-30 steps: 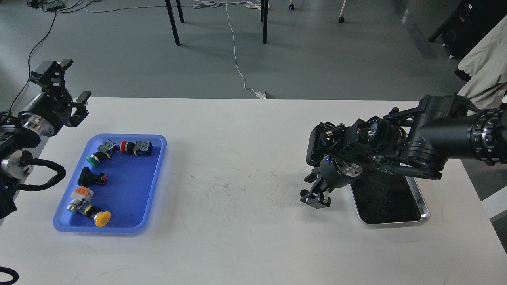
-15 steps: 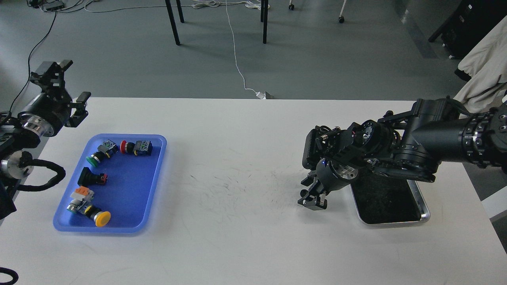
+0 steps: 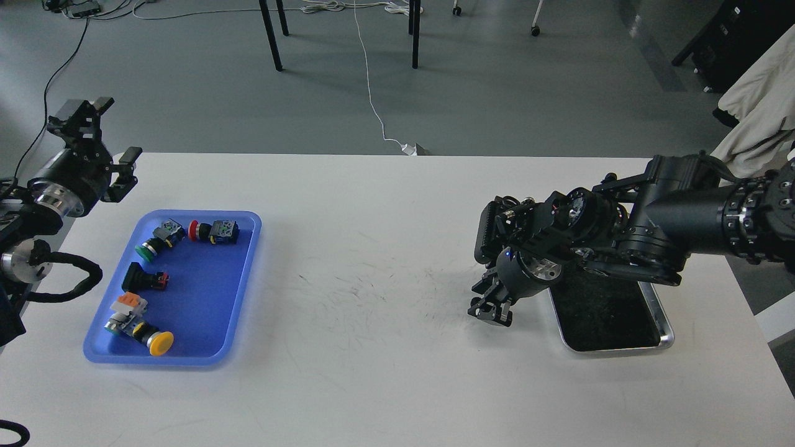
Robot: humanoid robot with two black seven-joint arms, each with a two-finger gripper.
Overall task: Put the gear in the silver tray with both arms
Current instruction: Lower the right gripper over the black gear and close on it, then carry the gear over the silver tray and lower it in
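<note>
The silver tray (image 3: pixel 664 323) lies at the right of the white table, and its dark bottom shows nothing in it. My right arm reaches across its far end. My right gripper (image 3: pixel 490 308) points down just left of the tray, a little above the table. Its fingers stand close together on a small dark toothed piece, the gear (image 3: pixel 477 311), which is hard to make out. My left gripper (image 3: pixel 112 130) is open and empty, raised beyond the table's far left corner, above and behind the blue tray.
A blue plastic tray (image 3: pixel 242 279) at the left holds several push-button switches with green, red and yellow caps. The table's middle (image 3: pixel 372 292) has dark scuff marks. Table legs and cables are on the floor behind.
My right gripper has moved slightly left and down toward the table, beside the silver tray. My left gripper has shifted slightly left and stays open.
</note>
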